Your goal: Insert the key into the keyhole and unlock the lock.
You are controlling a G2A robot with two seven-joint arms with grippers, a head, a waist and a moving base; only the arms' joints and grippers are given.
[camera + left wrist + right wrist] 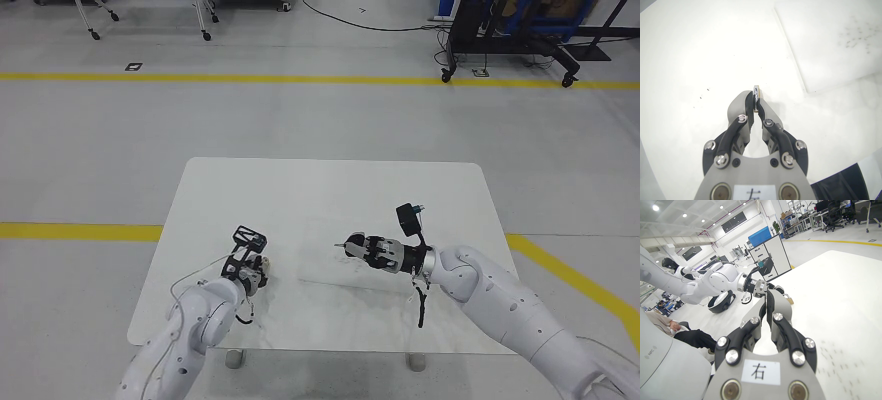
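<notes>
I work at a white table point(330, 200). A yellow line point(300, 78) crosses the floor beyond it. A cabinet point(764, 255) stands farther off.

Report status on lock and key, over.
Left hand shut on lock. Right hand shut on key, tip toward the lock. Gap between them; key not yet in.

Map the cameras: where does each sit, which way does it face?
Top view: above the arms, facing down at the table; both arms show, left gripper, right gripper with the key.
Left wrist view: on that wrist, facing down at the table; own gripper shut on the lock.
Right wrist view: on that wrist, facing across the table at the left arm; own gripper shut.
Shared: both wrist views show the left gripper's lock.
</notes>
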